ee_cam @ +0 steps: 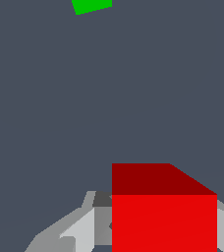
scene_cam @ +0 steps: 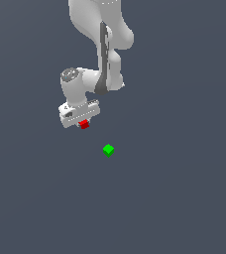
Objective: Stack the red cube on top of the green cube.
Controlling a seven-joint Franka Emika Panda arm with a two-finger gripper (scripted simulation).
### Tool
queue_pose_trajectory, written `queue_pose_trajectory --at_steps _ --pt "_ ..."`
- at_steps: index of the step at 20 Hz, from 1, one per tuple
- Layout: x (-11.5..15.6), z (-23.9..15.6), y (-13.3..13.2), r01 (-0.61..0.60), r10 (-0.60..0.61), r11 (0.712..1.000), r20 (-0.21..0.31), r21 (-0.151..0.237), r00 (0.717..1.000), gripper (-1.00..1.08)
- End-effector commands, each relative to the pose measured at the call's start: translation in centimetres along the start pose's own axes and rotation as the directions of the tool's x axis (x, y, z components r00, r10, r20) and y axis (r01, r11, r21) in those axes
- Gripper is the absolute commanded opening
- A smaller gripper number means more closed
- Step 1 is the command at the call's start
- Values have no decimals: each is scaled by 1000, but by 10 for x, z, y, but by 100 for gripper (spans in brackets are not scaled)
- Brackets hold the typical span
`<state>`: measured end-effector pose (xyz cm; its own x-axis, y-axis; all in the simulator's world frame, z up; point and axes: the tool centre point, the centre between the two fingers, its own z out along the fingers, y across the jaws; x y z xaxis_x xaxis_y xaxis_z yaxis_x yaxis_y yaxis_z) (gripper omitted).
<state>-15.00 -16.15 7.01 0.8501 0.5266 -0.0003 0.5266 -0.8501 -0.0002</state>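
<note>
The red cube [scene_cam: 84, 124] sits right under the white gripper [scene_cam: 83, 122], held between its fingers; in the wrist view the red cube [ee_cam: 164, 211] fills the space between the two grey fingers [ee_cam: 79, 226]. The gripper is shut on it. The green cube [scene_cam: 108, 150] rests alone on the grey floor, toward the exterior view's right of the gripper and nearer the viewer. In the wrist view only a part of the green cube [ee_cam: 91, 6] shows at the frame's edge. The two cubes are apart.
The white arm [scene_cam: 102, 44] reaches down from the top of the exterior view. Plain dark grey floor [scene_cam: 174, 198] surrounds both cubes; nothing else shows.
</note>
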Motion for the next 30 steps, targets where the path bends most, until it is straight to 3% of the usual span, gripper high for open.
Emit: queue_pose_trajectory --at_steps 1,9,18,24,30 --pt "0 -16 0 0 0 1000 0 0 1000 -100" --pt "0 -47 1 0 0 1000 0 0 1000 -100" --pt "6 -47 -1 1 -1 1000 -1 -1 1000 -100" --pt "34 -39 -8 0 0 1000 -1 0 1000 -100" --pt "81 -24 -21 0 0 1000 -2 0 1000 -100"
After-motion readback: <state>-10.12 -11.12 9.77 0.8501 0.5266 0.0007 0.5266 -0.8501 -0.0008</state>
